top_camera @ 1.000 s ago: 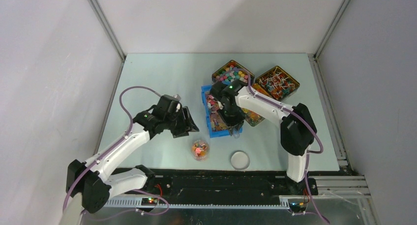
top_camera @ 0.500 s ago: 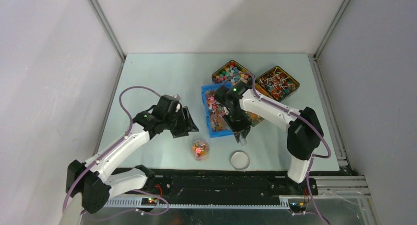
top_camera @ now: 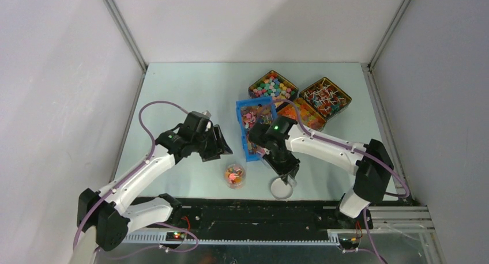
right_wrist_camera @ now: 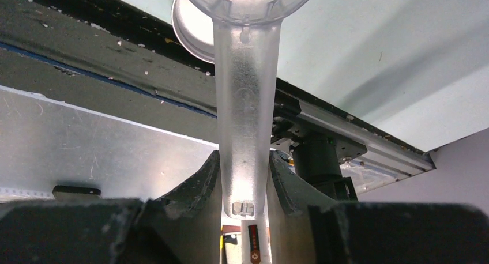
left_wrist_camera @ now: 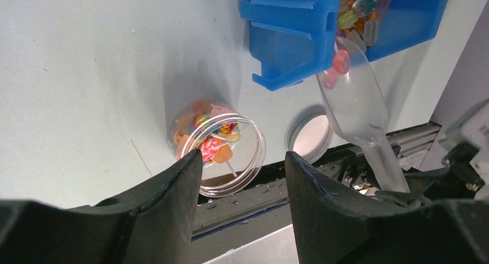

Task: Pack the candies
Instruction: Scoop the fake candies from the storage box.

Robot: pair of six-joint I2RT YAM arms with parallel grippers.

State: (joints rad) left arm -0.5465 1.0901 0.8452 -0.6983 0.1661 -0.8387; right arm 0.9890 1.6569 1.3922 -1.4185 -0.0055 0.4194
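The candies are tiny unwrapped sweets, piled in the blue bin point(top_camera: 254, 129) and partly filling a clear round jar point(top_camera: 234, 175), which also shows in the left wrist view point(left_wrist_camera: 219, 146). My right gripper point(top_camera: 287, 173) is shut on the handle of a clear plastic scoop point(right_wrist_camera: 245, 102), just above the jar's lid point(top_camera: 281, 187). In the left wrist view the scoop point(left_wrist_camera: 353, 105) carries a couple of pink-red candies point(left_wrist_camera: 339, 62) beside the bin's corner point(left_wrist_camera: 291, 39). My left gripper point(top_camera: 217, 146) is open and empty, left of the bin and above the jar point(left_wrist_camera: 243, 155).
Three black trays stand at the back right: mixed coloured sweets point(top_camera: 273, 85), lollipops with white sticks point(top_camera: 326, 97), orange sweets point(top_camera: 301, 115). The white lid lies open side up near the table's front edge point(left_wrist_camera: 311, 138). The black front rail point(right_wrist_camera: 144, 62) runs just beyond it.
My right arm has swung the scoop out of the blue bin towards the near edge, now over the lid. The left arm and jar have not moved.
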